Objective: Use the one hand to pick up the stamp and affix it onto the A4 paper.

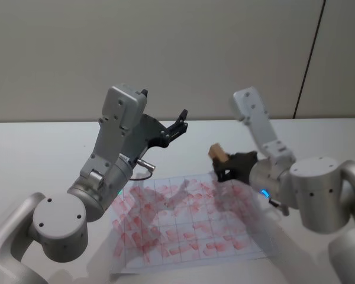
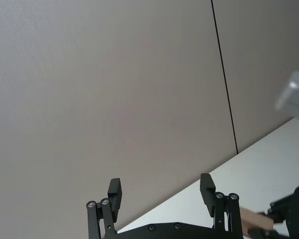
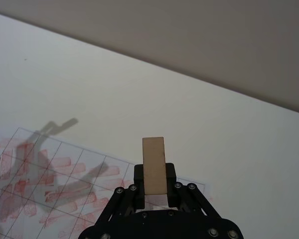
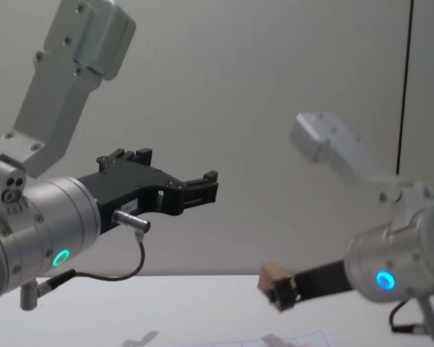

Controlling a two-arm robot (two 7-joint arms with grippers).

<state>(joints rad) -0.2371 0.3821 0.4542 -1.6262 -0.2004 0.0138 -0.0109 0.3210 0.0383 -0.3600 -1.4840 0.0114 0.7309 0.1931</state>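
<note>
My right gripper (image 1: pixel 222 164), on the arm with the blue ring light, is shut on the stamp (image 1: pixel 217 153), a small tan wooden block. It hangs over the far right corner of the A4 paper (image 1: pixel 183 222), clear of the sheet. The right wrist view shows the stamp (image 3: pixel 154 166) standing between the two black fingers, with the paper (image 3: pixel 50 169) below. In the chest view the stamp (image 4: pixel 274 277) is at the right gripper (image 4: pixel 283 290) tip above the paper's edge (image 4: pixel 296 340). The paper is a white grid sheet covered with several red stamp marks. My left gripper (image 1: pixel 180 124) is raised and open, holding nothing.
The sheet lies on a white table (image 1: pixel 35 154) that runs back to a beige wall (image 1: pixel 165 53). The left arm (image 1: pixel 106 171) with its green ring light leans over the paper's left side. Bare table lies behind and to the right of the sheet.
</note>
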